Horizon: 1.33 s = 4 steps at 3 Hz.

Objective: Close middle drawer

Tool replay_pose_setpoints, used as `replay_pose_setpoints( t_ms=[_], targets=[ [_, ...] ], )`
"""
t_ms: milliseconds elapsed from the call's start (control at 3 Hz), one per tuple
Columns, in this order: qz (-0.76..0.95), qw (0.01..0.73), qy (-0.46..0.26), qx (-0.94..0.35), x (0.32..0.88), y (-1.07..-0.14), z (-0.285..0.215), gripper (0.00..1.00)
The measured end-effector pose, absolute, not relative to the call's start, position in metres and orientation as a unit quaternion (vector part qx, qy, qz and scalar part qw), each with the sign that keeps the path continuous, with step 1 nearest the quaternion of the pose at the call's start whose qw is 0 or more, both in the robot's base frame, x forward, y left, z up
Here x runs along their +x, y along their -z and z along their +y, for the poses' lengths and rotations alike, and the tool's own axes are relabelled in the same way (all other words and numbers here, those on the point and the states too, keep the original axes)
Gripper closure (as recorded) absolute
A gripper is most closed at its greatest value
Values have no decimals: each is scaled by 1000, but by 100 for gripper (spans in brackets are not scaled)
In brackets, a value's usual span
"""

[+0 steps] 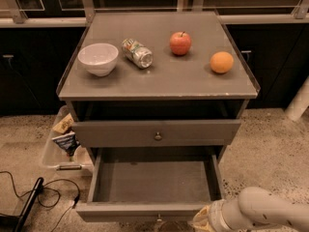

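The middle drawer (154, 181) is pulled far out of the grey cabinet. It is a shallow grey box with nothing in it. Its flat front (140, 210) lies at the bottom of the view, with a small round knob (158, 220) at its centre. My gripper (200, 222) is at the bottom edge, right by the right end of that front, on a white arm (270, 210) that comes in from the lower right. Its tip is partly cut off by the edge of the view. Above the open drawer is another grey drawer front (157, 132) with a knob, standing slightly out.
On the cabinet top (159, 79) are a white bowl (98, 58), a can lying on its side (137, 52), a red apple (180, 43) and an orange (221, 62). A clear bin with snack bags (63, 141) and black cables (43, 192) lie on the floor at left.
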State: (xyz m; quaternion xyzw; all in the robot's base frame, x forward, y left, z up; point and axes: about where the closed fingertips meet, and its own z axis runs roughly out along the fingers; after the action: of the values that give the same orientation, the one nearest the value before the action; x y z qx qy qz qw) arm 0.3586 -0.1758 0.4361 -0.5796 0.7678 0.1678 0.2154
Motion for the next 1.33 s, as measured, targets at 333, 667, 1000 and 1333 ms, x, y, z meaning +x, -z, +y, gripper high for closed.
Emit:
replay_pose_setpoints(
  t_ms=[333, 667, 1000, 1333],
  targets=[
    [768, 201, -165, -585, 362, -407, -176, 100],
    [775, 189, -159, -582, 373, -390, -179, 100],
    [777, 186, -158, -581, 376, -385, -180, 91],
    [777, 186, -158, -581, 376, -385, -180, 68]
  ],
)
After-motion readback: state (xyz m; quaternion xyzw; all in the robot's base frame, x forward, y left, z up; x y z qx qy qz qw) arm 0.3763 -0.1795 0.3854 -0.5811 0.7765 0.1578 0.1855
